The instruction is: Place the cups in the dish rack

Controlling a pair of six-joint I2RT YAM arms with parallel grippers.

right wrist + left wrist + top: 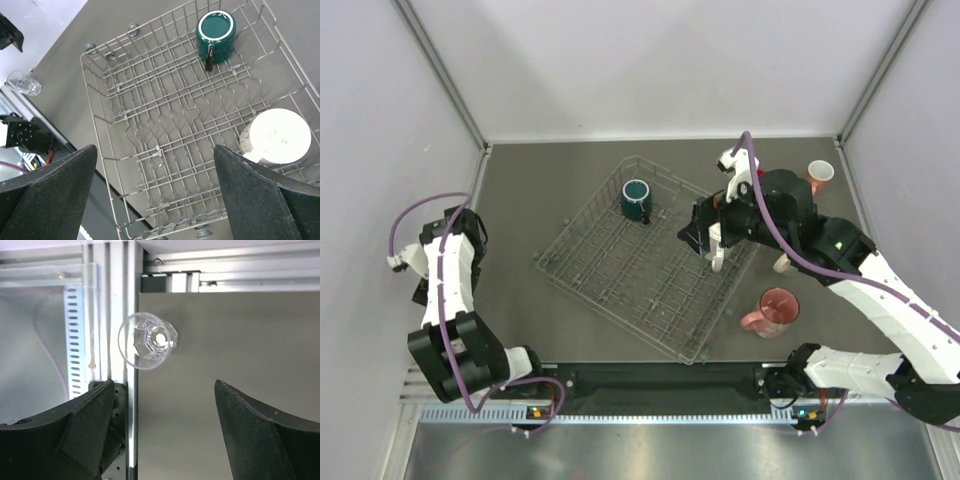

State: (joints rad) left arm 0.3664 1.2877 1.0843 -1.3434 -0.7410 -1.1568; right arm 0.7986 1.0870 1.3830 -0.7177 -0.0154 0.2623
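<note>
Inside the one dish rack (158, 149): one teal cup (216, 31); one cream cup (280, 135).

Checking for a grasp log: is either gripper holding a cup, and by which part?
Nothing is held: left gripper and right gripper both stand open, with nothing between them.

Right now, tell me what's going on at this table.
A robot is loading mugs into the dish rack. A teal mug and a cream mug sit in it already. The right gripper hovers open above the rack; the left gripper, open, hangs over a clear glass cup. A pink mug waits outside.
</note>
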